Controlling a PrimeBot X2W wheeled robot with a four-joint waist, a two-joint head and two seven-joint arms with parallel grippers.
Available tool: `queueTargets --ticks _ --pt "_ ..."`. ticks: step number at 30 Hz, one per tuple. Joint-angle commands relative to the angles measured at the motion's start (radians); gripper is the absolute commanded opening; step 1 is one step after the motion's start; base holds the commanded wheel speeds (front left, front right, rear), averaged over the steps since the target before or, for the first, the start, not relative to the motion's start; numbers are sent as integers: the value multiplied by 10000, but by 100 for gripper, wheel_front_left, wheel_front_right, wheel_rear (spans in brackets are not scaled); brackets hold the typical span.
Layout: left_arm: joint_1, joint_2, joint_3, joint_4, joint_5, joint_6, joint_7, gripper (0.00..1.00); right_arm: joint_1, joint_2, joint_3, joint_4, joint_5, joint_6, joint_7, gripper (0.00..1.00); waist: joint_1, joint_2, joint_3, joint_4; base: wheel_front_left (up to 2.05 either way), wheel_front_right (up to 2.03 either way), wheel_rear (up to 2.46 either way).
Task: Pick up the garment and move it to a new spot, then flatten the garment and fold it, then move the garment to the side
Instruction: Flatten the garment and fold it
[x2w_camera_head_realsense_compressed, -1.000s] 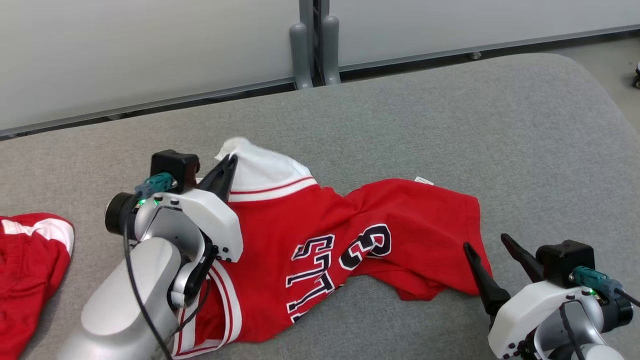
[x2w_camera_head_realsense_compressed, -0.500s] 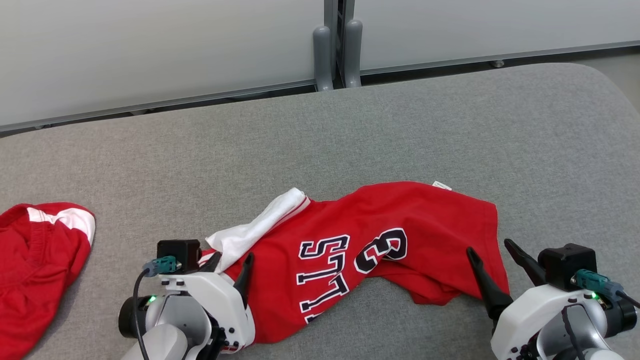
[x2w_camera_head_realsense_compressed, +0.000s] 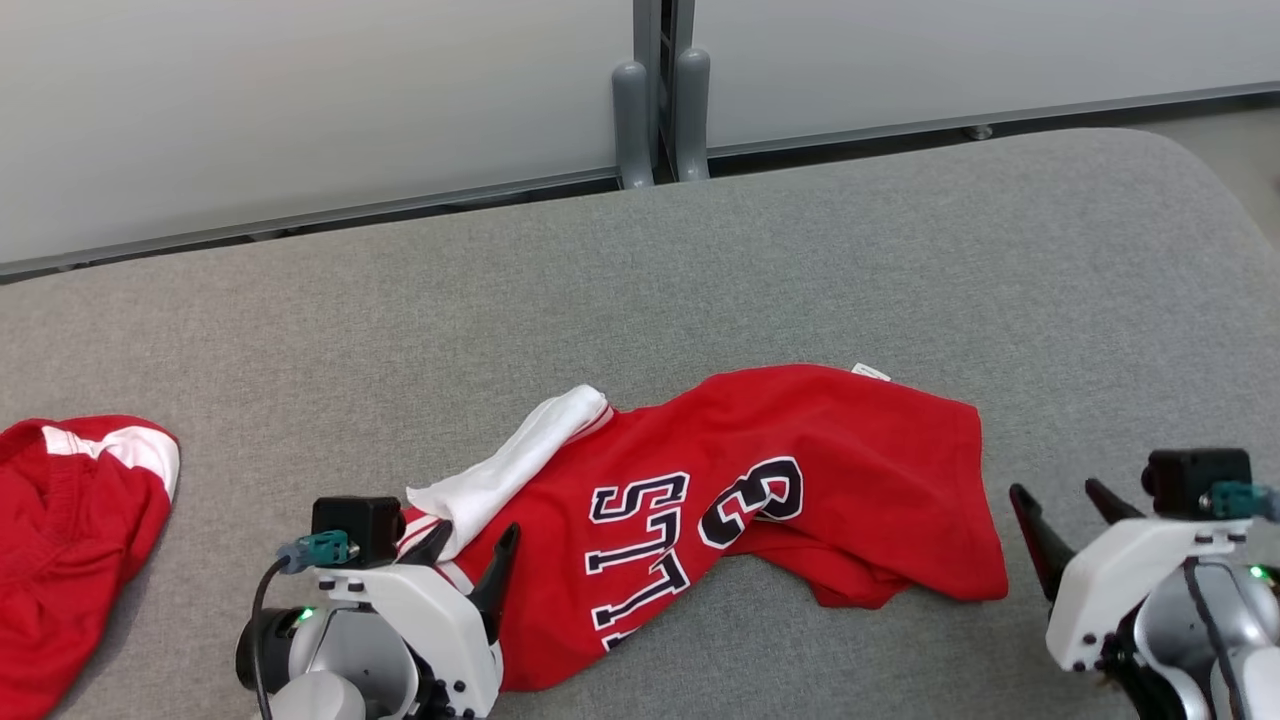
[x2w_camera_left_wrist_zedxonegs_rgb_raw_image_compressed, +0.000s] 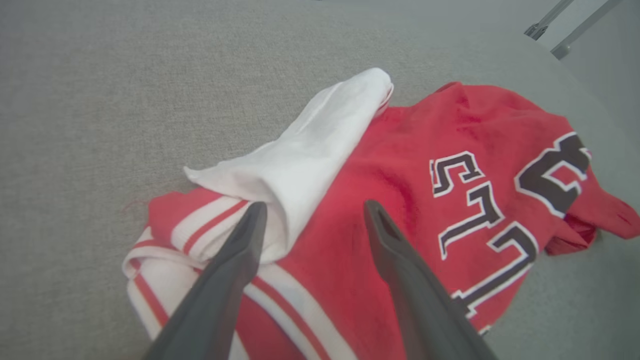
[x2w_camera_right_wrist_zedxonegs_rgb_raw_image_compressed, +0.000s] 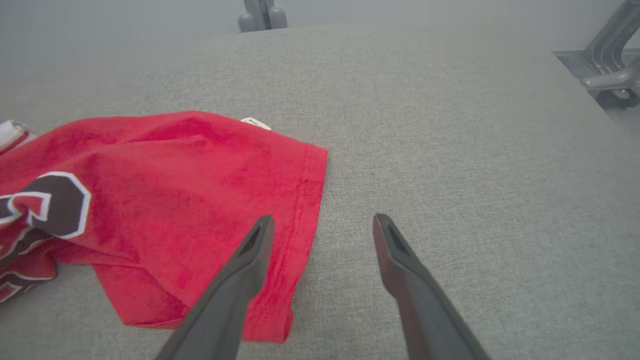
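Observation:
The garment (x2w_camera_head_realsense_compressed: 830, 470), a red jersey with dark lettering and a white sleeve (x2w_camera_head_realsense_compressed: 510, 460), lies crumpled along the near part of the grey padded surface (x2w_camera_head_realsense_compressed: 700, 270). My left gripper (x2w_camera_head_realsense_compressed: 475, 535) stands open at the jersey's left end. In the left wrist view its fingers (x2w_camera_left_wrist_zedxonegs_rgb_raw_image_compressed: 314, 205) spread above the white sleeve (x2w_camera_left_wrist_zedxonegs_rgb_raw_image_compressed: 320, 145) and the striped trim, gripping nothing. My right gripper (x2w_camera_head_realsense_compressed: 1055, 490) is open just right of the jersey's hem. In the right wrist view the left finger of the right gripper (x2w_camera_right_wrist_zedxonegs_rgb_raw_image_compressed: 322, 218) overlaps the hem of the garment (x2w_camera_right_wrist_zedxonegs_rgb_raw_image_compressed: 175, 175), and the other is over bare surface.
A second red garment with white trim (x2w_camera_head_realsense_compressed: 70, 540) lies at the far left edge. Two grey posts (x2w_camera_head_realsense_compressed: 655, 110) stand behind the surface against pale wall panels. The surface rounds off at the back right corner (x2w_camera_head_realsense_compressed: 1190, 170).
My left gripper opened, let go of the white sleeve and drew back toward the near edge; the sleeve dropped in a narrow fold. My right gripper shifted right, off the hem. The camera also moved.

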Motion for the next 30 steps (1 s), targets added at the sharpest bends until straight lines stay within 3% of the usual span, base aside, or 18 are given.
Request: queueTargets --ticks 1,14,15,17,24,26,27,28,30 --pt "-185 49 19 70 114 51 -90 100 -313 -12 -93 256 87 2 135 100 0 -1 111 -8 0 0 0" --pt "-1025 -95 -342 425 503 -263 -70 100 -3215 285 -356 4154 -121 4 624 100 0 -1 920 384 0 0 0" --pt "-1052 -111 -339 440 470 -274 -101 100 -3284 286 -341 4293 -144 4 559 55 0 -1 920 411 0 0 0" --pt "-1086 -122 -358 475 458 -334 -145 100 -3358 300 -153 4515 -160 4 521 0 0 -1 905 454 0 0 0" --pt "-1297 -206 -335 647 492 -521 -411 98 -3833 -25 573 4255 -165 4 -489 0 0 -1 781 472 0 0 0" --pt "-1355 -220 -270 666 488 -555 -531 45 -4018 -283 866 4027 -270 4 -1035 0 0 -1 717 452 0 0 0" --pt "-1389 -235 -244 646 464 -563 -599 29 -4139 -434 1129 3924 -316 4 -1293 0 0 -1 673 443 0 0 0" --pt "-1444 -223 -186 603 470 -594 -695 0 -4245 -577 1358 3791 -266 4 -1542 0 0 -1 631 434 0 0 0" --pt "-1565 -223 -16 431 426 -664 -978 0 -4526 -1046 1843 3501 -207 2 -2084 0 0 -1 534 420 0 0 0"
